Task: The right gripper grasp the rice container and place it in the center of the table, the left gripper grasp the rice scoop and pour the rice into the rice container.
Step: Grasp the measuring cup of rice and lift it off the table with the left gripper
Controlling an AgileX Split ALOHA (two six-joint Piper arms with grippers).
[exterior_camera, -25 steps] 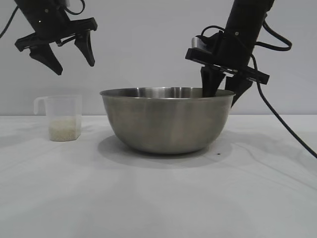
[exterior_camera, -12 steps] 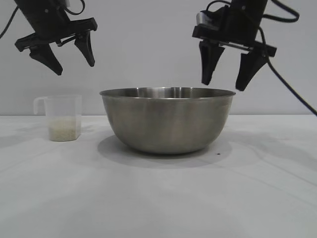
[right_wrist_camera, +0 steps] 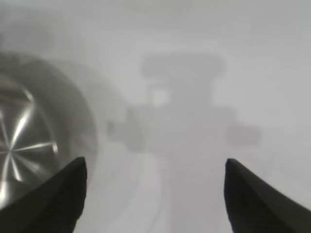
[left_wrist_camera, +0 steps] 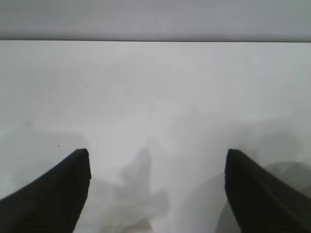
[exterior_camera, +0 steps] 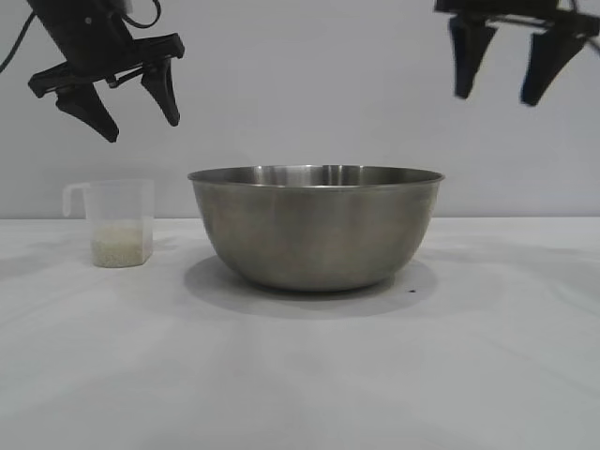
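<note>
While the bowl (exterior_camera: 317,228) already stands mid-table (exterior_camera: 300,375), freed by the empty, wide-open right gripper (exterior_camera: 506,80) high up past its right rim, the rice-filled scoop (exterior_camera: 118,222) waits near the left edge beneath the empty, open left gripper (exterior_camera: 136,112), so pouring remains.

A second ago the right gripper (exterior_camera: 503,82) had one finger dipped behind the rim of the rice container (exterior_camera: 317,228) at its right side; half a second later it hung just above that rim. Now it sits high near the upper right corner of the exterior view, well apart from the bowl and past its right edge, fingers spread and pointing down with nothing between them. Its wrist view now takes in the bowl's interior off to one side
</note>
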